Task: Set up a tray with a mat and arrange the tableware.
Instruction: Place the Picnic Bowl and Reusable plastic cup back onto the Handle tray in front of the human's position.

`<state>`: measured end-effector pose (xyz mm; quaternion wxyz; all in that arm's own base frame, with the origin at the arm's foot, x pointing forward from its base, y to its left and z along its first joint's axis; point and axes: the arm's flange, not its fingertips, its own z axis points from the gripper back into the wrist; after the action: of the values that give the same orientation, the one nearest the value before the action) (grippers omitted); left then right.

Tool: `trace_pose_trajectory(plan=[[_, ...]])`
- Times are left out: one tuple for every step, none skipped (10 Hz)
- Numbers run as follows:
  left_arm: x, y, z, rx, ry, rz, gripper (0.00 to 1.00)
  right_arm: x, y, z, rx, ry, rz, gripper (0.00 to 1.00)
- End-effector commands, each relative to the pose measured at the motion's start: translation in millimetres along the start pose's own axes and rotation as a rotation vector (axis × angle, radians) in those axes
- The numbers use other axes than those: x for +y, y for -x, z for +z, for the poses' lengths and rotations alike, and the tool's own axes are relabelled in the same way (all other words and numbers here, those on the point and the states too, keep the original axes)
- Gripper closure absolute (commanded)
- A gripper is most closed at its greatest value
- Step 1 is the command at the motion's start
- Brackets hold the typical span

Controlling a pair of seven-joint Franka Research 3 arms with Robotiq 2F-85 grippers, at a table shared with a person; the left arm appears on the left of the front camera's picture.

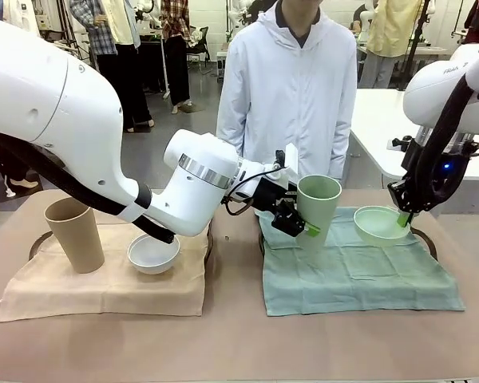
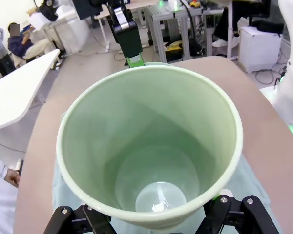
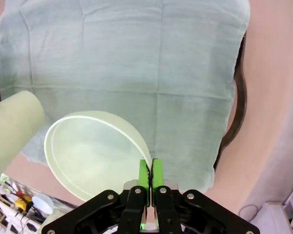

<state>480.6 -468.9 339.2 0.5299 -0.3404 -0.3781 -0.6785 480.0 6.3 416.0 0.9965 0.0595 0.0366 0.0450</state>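
Right now my left gripper [image 1: 297,224] is clamped around the lower body of the pale green cup [image 1: 318,206], one finger on each side, holding it tilted above the near left part of the green mat [image 1: 359,275]. From my left wrist I look straight down into the cup's open mouth. My right gripper [image 3: 150,171] has its green pads pressed together on the rim of the pale green bowl [image 3: 90,153], which hangs tipped over the mat's far right part. On the beige mat [image 1: 104,283] to my left, the tan cup [image 1: 74,234] stands upright just beside the white bowl [image 1: 153,254]. A person in a white jacket [image 1: 291,88] stands across the table.
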Motion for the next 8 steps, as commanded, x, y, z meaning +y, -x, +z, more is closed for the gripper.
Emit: trace_pose_trajectory(plan=[[4.9,4.1,-12.2,0.033,0.004,-0.057,0.15,2.0,-8.7,-16.7,-0.027,0.009,0.021,0.96],[6.2,6.1,-15.1,0.027,0.0,-0.062,0.15,2.5,-11.1,-24.1,-0.027,0.011,0.025,0.96],[8.7,8.7,-17.7,0.011,0.0,-0.067,0.15,2.0,-14.7,-30.8,-0.026,0.009,0.024,0.96],[9.8,11.9,-20.3,0.001,-0.005,-0.072,0.15,2.2,-17.5,-37.2,-0.018,0.012,0.026,0.96],[12.1,14.7,-22.8,-0.009,-0.01,-0.074,0.15,2.2,-20.7,-43.4,-0.02,0.015,0.03,0.96],[12.5,16.0,-24.7,-0.014,-0.013,-0.072,0.15,2.0,-22.7,-50.0,-0.014,0.015,0.036,0.96],[14.1,16.0,-23.9,-0.012,-0.013,-0.066,0.15,3.4,-25.9,-56.4,-0.01,0.016,0.039,0.96],[14.8,17.3,-25.2,-0.017,-0.019,-0.062,0.15,2.8,-27.2,-61.0,-0.001,0.018,0.04,0.96]])
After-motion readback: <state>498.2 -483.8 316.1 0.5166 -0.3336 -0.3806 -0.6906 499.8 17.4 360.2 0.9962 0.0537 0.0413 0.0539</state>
